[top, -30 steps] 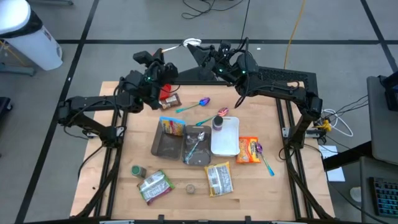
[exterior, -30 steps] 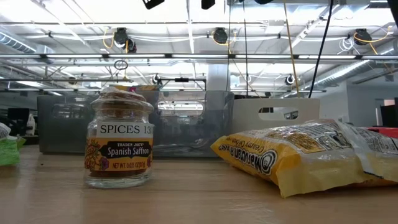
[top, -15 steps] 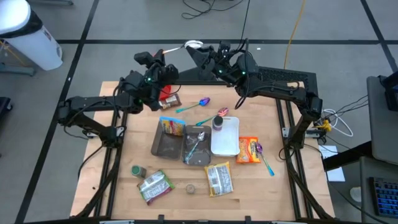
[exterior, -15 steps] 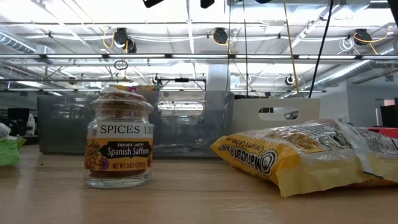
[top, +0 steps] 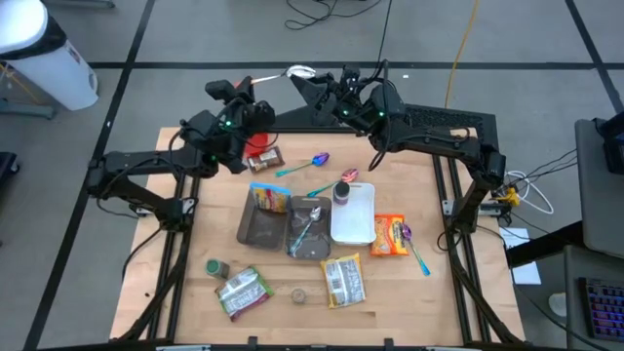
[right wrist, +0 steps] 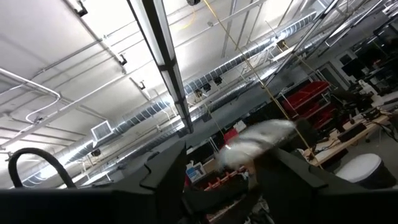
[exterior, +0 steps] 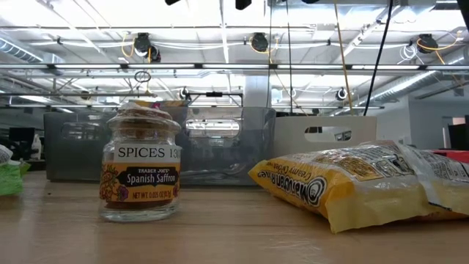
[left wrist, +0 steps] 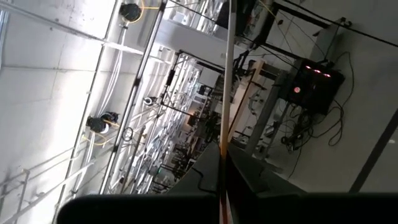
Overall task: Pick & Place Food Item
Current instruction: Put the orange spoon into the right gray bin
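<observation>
Both arms hover over the table's point(top: 458, 283) far edge, tools raised.

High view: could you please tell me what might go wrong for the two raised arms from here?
The right gripper hangs beyond the table's back edge, jaws parted around a white item; it may fall to the floor. The left gripper pinches a spoon by its handle; it could slip.
</observation>
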